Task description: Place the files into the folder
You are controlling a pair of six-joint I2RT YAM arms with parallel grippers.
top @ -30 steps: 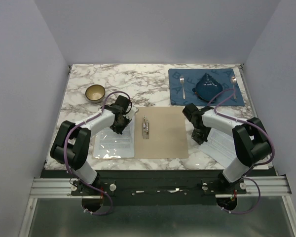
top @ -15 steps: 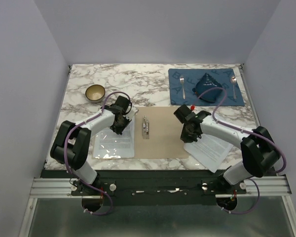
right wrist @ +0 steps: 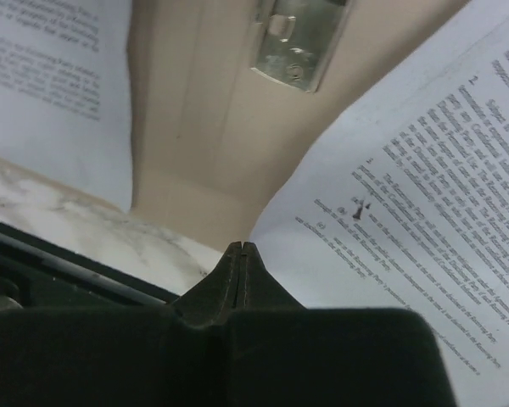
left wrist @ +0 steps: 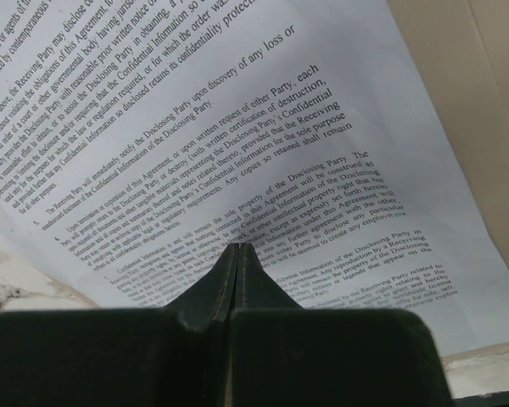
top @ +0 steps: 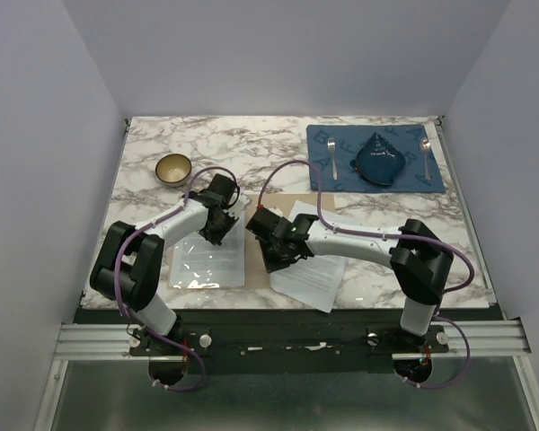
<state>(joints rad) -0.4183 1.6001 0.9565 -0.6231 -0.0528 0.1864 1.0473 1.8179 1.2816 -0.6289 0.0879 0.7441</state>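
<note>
Files [top: 207,260] lie flat, thin white sheets of small black print: one under our left fingers [left wrist: 225,284] at the folder's left edge, a second sheet [right wrist: 424,186] skewed across the tan card folder [right wrist: 204,110], its corner at our right fingers [right wrist: 229,275]. Both pairs are clenched tight, the left grasping nothing, the right pinching that corner. A shiny metal clip [right wrist: 301,38] sits on the folder, on the marbled desk [top: 251,153].

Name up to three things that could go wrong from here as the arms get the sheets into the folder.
1. The right sheet lies askew, one corner near the front edge of the table; a push could tip it off.
2. The metal clip on the folder stands close to that sheet's edge and could snag it.
3. The left gripper, shut, only presses on the left sheet; paper may slip or buckle.
</note>
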